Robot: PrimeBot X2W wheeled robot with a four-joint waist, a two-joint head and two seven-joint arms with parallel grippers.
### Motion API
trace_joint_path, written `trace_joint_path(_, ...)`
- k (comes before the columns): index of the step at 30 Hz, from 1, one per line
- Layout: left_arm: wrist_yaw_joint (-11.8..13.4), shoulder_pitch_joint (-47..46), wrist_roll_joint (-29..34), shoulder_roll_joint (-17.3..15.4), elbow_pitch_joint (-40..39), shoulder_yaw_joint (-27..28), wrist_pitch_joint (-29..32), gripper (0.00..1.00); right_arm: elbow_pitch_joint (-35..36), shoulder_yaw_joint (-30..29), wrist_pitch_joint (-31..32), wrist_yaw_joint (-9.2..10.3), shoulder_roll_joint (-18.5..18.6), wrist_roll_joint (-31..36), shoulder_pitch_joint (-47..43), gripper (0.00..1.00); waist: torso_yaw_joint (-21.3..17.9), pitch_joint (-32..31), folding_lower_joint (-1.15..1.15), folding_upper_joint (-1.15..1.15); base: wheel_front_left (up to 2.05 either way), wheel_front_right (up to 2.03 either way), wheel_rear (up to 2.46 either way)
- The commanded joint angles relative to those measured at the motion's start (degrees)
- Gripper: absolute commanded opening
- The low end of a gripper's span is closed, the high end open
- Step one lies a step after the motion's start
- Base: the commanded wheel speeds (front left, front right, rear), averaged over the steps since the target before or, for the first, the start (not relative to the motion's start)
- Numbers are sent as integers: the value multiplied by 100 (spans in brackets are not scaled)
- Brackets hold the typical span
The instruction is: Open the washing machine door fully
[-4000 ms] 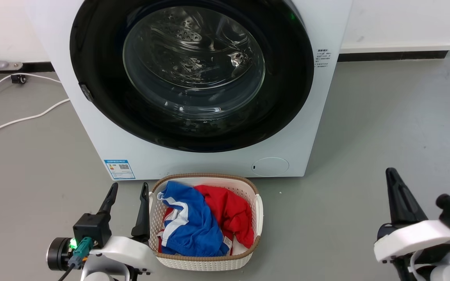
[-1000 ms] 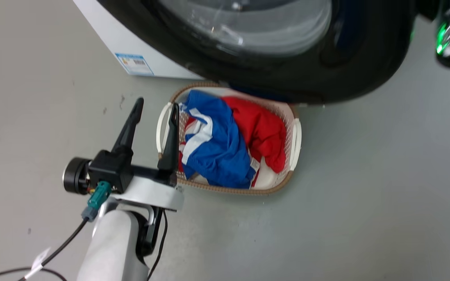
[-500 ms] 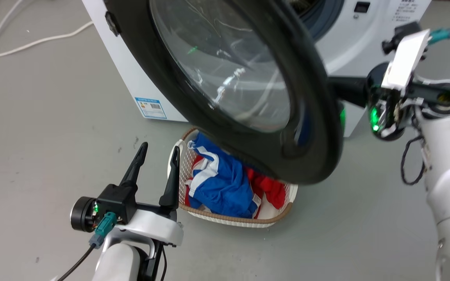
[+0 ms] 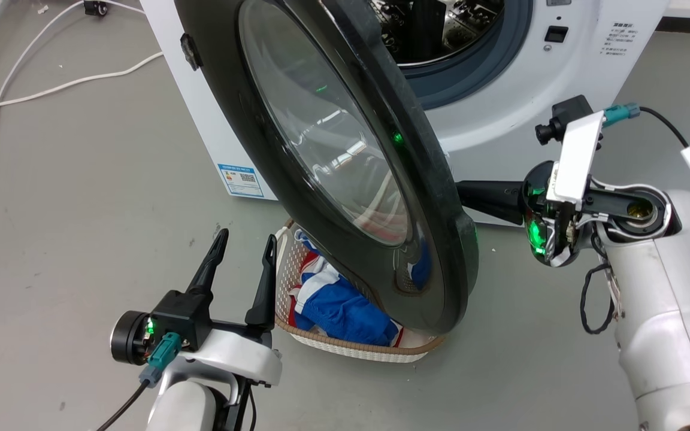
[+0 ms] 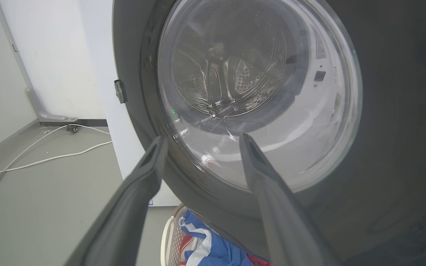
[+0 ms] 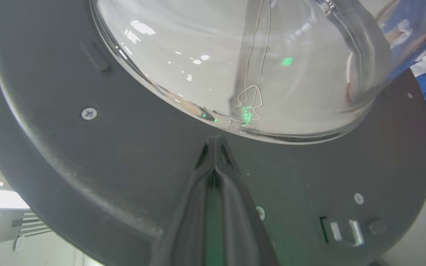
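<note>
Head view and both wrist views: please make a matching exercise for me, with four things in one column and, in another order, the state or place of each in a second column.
Column 1
1. large round glossy black washing machine door with a clear glass window
2. left gripper
3. right gripper
4. white perforated plastic laundry basket with a brown rim

Column 2
A. shut, fingers together, at the door's inner side
B. on the grey floor below the door's lower edge, holding blue and red clothes
C. swung partly open
D. open, empty, facing the door's outer side

Pairs: 1-C, 2-D, 3-A, 4-B
</note>
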State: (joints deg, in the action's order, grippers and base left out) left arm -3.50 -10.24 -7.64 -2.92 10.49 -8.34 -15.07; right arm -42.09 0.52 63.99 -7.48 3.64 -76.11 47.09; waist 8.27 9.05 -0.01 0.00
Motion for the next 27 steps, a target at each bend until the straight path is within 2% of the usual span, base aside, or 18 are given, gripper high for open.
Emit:
trace_joint_path(1,22,40,-6,4,7,1,-15,100,42,-19,-21,-3,-59,-33,-136,0,-4,-17,1,0,0,0,0)
trace_joint_path(6,33,120,-22,4,37,12,-15,100,359,-253,-339,-3,-63,-86,-416,0,-57,-158,1,0,0,0,0)
trace_joint_path(14,28,288,8,-24,56,105,-15,100,1348,-936,-1499,-3,-46,-31,-1325,0,-298,-376,1,0,0,0,0)
trace_joint_path(27,16,577,-13,-99,136,258,-15,100,2996,-1481,-2970,-3,-76,341,-3715,0,-621,-729,1,0,0,0,0)
